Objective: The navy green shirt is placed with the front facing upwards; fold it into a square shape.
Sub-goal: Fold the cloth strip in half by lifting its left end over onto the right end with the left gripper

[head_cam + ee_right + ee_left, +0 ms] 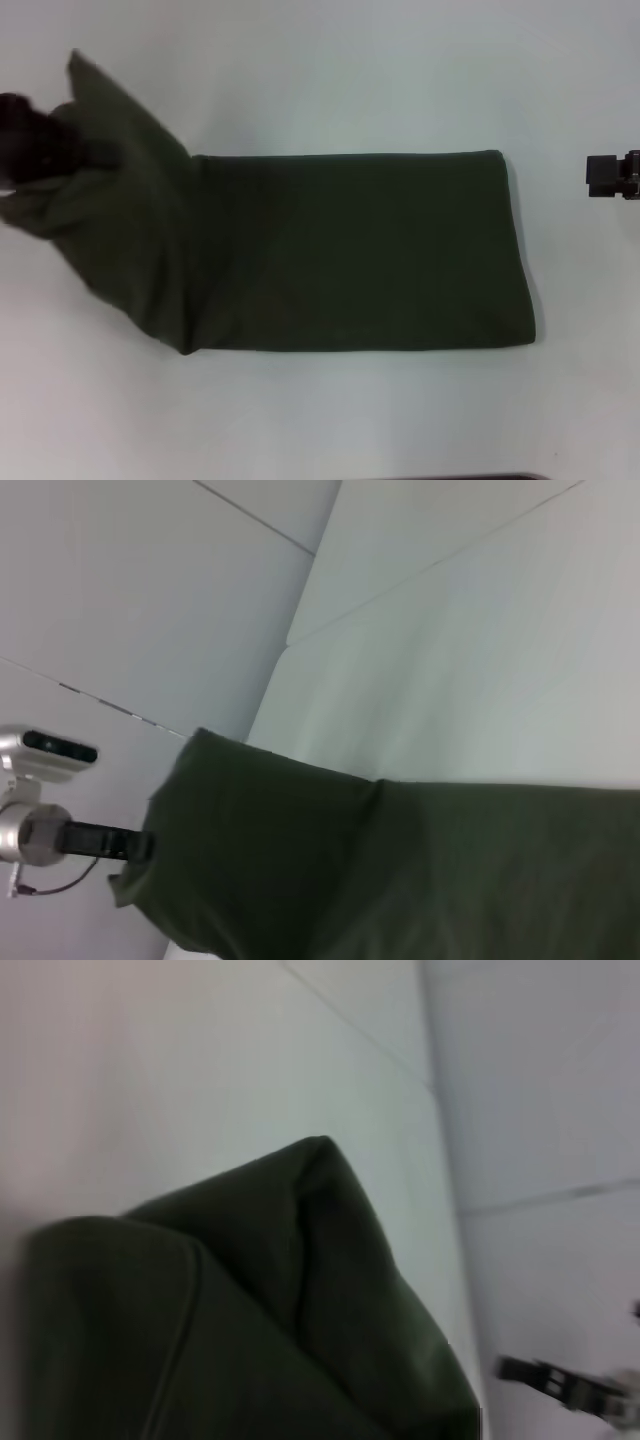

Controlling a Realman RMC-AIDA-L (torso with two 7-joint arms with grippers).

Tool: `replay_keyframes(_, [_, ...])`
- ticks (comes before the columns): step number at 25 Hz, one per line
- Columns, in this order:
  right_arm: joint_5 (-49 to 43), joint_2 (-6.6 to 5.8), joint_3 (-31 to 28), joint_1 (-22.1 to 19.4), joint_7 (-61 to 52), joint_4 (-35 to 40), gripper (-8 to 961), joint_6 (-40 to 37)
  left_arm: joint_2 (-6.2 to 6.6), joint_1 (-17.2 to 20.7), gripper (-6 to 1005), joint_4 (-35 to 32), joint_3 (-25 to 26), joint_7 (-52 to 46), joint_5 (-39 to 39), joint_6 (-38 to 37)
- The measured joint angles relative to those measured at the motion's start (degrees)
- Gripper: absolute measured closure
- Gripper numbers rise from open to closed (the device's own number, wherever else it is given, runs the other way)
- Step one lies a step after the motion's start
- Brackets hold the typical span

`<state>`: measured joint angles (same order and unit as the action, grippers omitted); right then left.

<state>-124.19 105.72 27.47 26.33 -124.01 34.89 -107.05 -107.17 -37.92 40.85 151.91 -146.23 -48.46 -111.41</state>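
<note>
Left gripper [70,160]: we've got it at the far left of the head view, dark and mostly buried in cloth. It has the shirt's left end bunched up and lifted, so it's clamped on the fabric, though we can't see the actual fingertips.

Same gripper, other angle: in the right wrist view it's the black jaw piece [100,840] running into the raised edge of the cloth, with the silver wrist body behind it.

Right gripper [612,176]: a small black blocky shape at the right edge of the head view, well apart from the shirt and cut off by the frame. Honestly can't tell if its fingers are spread or pressed together. It also shows up tiny and blurry in the left wrist view [560,1380].

Navy green shirt [360,250]: lies across the middle of the table as a long dark olive band, already folded lengthwise. Right end is flat with a rounded, soft corner; left end rises into a rumpled peak at the left gripper.

Fabric: matte, soft-looking cotton, plain dark green everywhere we can see. Left wrist view shows a thick folded corner [300,1220] with a stitched hem line running along it.

Hard to make out: any lettering or neck label is folded out of sight.

Table [320,90]: smooth, pale, whitish surface, faint seam lines visible in both wrist views.
</note>
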Motion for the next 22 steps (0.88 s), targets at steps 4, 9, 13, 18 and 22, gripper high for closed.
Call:
replay_keyframes(4, [0.0, 0.01, 0.0, -0.1, 0.0, 0.0, 121, 0.0, -1.58, -2.8, 951, -0.3, -0.1, 0.1, -1.5, -1.8])
replay_keyframes(9, [0.0, 0.04, 0.0, -0.2, 0.0, 0.0, 120, 0.0, -3.66, -6.4, 951, -0.4, -1.5, 0.6, -5.2, -4.1])
replay_keyframes(13, [-0.1, 0.08, 0.0, -0.2, 0.0, 0.0, 120, 0.0, -4.28, -8.1, 951, -0.4, -3.7, 0.5, -9.6, -4.3])
replay_keyframes(18, [-0.1, 0.1, 0.0, -0.3, 0.0, 0.0, 119, 0.0, -5.8, -9.4, 951, -0.4, -6.3, 0.1, -14.8, -4.1])
replay_keyframes(22, [-0.1, 0.09, 0.0, -0.3, 0.0, 0.0, 119, -0.1, -8.59, -10.0, 951, -0.4, -8.1, 0.0, -15.4, -1.9])
